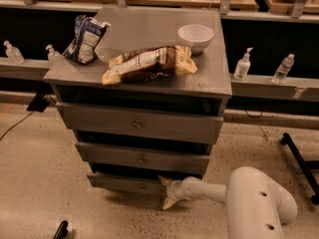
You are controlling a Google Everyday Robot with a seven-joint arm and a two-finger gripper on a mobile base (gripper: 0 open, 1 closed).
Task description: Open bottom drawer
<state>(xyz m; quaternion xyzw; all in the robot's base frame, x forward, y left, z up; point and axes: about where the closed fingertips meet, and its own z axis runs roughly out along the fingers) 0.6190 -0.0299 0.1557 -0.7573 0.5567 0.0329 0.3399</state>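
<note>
Bottom drawer (124, 183): lowest in grey chest (144, 29), just above floor. Rigid painted wood, probably light, smooth-fronted; best taken by small round knob (143, 187). Gripper (166, 192) at right end, fingers spread, empty.

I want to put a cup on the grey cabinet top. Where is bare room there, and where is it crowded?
Bare: the back middle of the cabinet top, between the blue-white bag and the white bowl; also the front right corner beside the brown snack bag. Crowded: the front middle, where that bag lies. The claw is low, at the bottom drawer.
</note>
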